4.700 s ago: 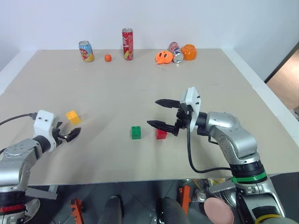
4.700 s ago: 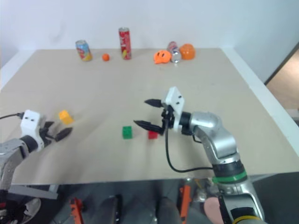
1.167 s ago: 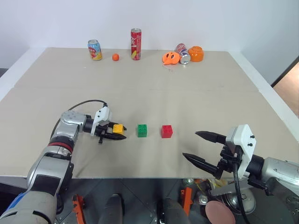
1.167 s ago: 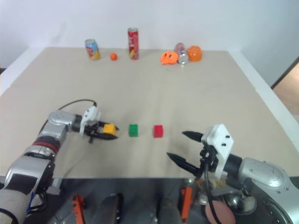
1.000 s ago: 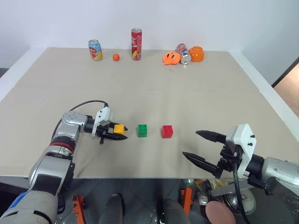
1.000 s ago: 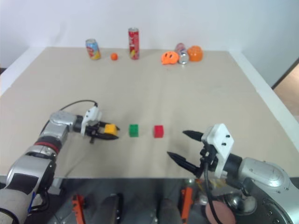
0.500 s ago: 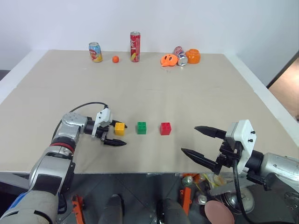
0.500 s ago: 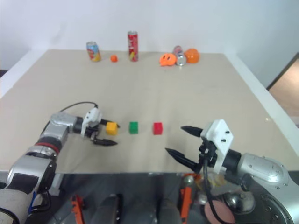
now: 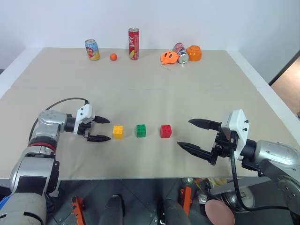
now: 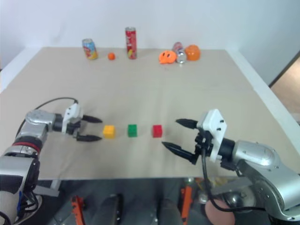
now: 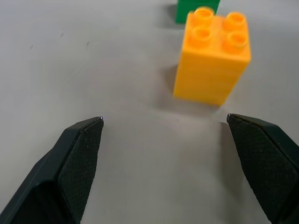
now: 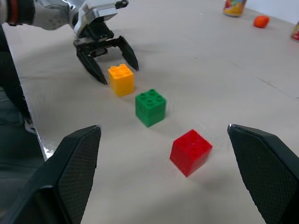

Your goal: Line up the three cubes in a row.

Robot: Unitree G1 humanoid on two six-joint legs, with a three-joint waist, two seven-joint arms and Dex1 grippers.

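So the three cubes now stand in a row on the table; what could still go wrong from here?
The left gripper is open, with its fingers close beside the yellow cube. A careless retreat could clip it and break the line with the green cube and red cube. The right gripper, also open, points toward the red cube, so moving further forward might push it.

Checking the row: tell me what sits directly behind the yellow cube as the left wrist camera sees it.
The green cube sits right behind the yellow cube, a little apart. Its lower edge shows; the rest runs out of that picture. The red cube comes next in the row.
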